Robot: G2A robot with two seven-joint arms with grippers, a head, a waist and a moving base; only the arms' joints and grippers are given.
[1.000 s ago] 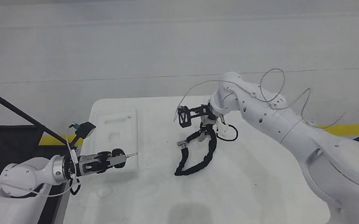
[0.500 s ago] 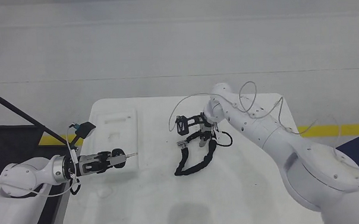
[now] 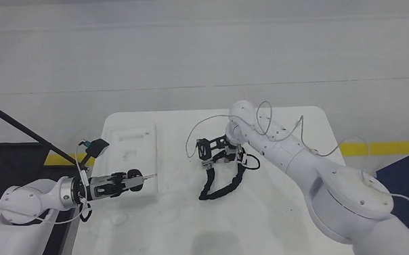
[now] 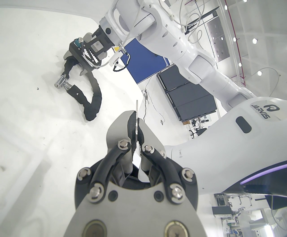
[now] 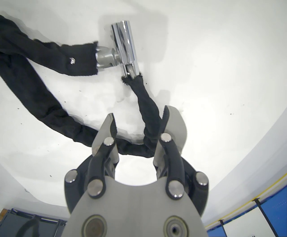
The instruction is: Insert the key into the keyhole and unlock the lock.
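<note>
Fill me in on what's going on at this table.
The left tool is shut on a key, held above the table near a white tray, well apart from the chain lock. The right tool is open and low over the chain, its fingers straddling it close to the metal barrel. The key is not yet in the lock.

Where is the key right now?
The key is pinched in the left gripper, over the left side of the table in the top view, well apart from the chrome lock.
</note>
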